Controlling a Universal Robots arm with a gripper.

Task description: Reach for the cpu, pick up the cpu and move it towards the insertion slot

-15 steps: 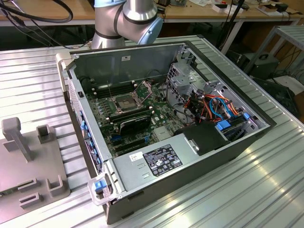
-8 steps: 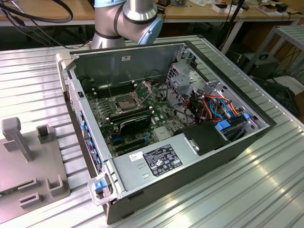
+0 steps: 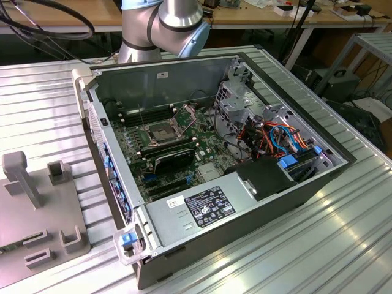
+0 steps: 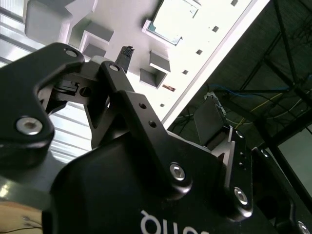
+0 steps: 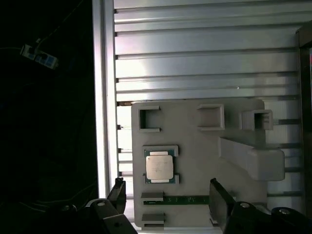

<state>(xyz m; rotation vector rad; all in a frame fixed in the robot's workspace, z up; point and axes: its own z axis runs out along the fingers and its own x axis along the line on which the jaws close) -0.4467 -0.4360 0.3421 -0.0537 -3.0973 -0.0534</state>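
On grey plate (image 5: 195,170), cpu (image 5: 159,166) is seen seated face-up in small square holder in first wrist view; plate is laid on ribbed counter (image 5: 195,58). Fingers (image 5: 218,202) are spread wide apart, nothing clamped; cpu is framed between them, untouched. At exterior view's middle, shiny-framed slot (image 3: 160,131) is seen inside open case (image 3: 294,184), well apart from plate at exterior view's left. Arm (image 3: 165,24) is seen beyond case's far wall.
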